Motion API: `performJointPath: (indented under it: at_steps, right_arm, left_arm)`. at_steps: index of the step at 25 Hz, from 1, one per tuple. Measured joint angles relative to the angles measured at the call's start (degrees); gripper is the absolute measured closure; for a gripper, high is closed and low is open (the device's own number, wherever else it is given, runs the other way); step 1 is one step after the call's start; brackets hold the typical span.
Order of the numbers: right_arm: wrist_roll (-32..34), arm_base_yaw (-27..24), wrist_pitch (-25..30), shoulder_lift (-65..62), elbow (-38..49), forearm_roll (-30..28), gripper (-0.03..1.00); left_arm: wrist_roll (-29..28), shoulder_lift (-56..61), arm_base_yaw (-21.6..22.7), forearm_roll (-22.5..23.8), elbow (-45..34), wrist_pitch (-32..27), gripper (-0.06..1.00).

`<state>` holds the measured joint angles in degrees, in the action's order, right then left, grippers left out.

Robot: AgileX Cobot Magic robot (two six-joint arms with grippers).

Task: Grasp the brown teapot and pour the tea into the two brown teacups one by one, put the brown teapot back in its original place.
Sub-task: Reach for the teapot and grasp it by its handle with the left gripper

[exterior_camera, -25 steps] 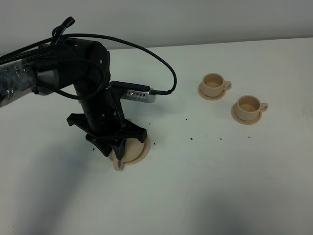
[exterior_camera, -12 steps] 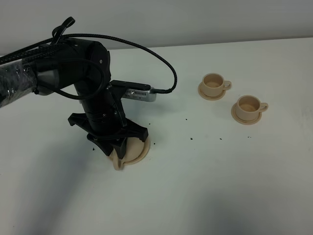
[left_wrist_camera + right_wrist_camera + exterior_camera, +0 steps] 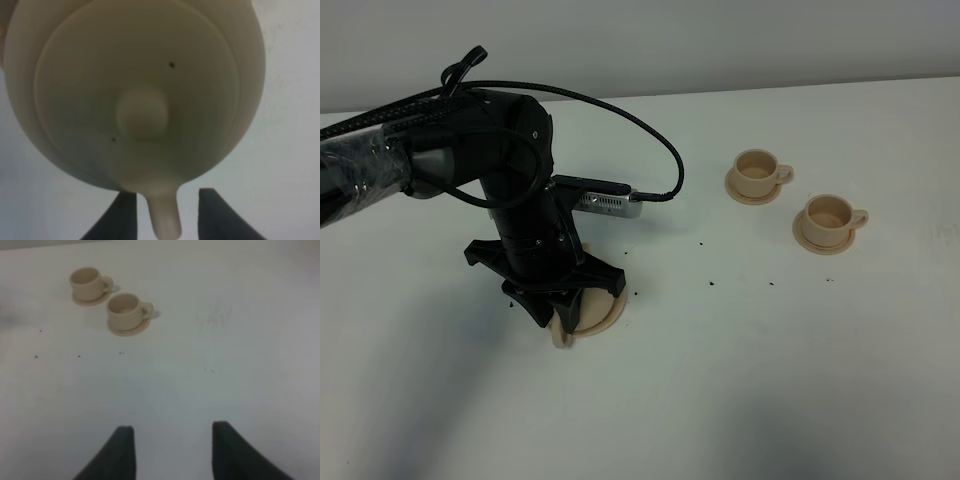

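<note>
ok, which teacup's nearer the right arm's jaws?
The front teacup, right of the rear teacup in the high view; the right wrist view shows it closer.

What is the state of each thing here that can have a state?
brown teapot: upright on its large saucer, lid on.
left gripper: open, fingers on both sides of the teapot handle.
right gripper: open, holding nothing.
rear teacup: upright on the rear saucer.
front teacup: upright on the front saucer.

Soft overhead light, faint shadows; the brown teapot (image 3: 140,75) looks blurred.
</note>
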<state>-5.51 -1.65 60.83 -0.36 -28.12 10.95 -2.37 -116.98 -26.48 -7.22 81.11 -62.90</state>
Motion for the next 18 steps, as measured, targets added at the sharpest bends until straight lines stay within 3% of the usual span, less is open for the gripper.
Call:
performJointPath:
  at_steps: [5, 11, 18]
  right_arm:
    - [0.0, 0.0, 0.0, 0.0, 0.0, 0.0, 0.58]
    - [0.0, 0.0, 0.0, 0.0, 0.0, 0.0, 0.58]
    - [0.0, 0.0, 0.0, 0.0, 0.0, 0.0, 0.58]
  left_arm:
    - [0.0, 0.0, 0.0, 0.1, 0.0, 0.0, 0.63]
    - [-0.1, 0.0, 0.0, 0.3, 0.0, 0.1, 0.79]
    - [-0.1, 0.0, 0.0, 0.5, 0.0, 0.2, 0.79]
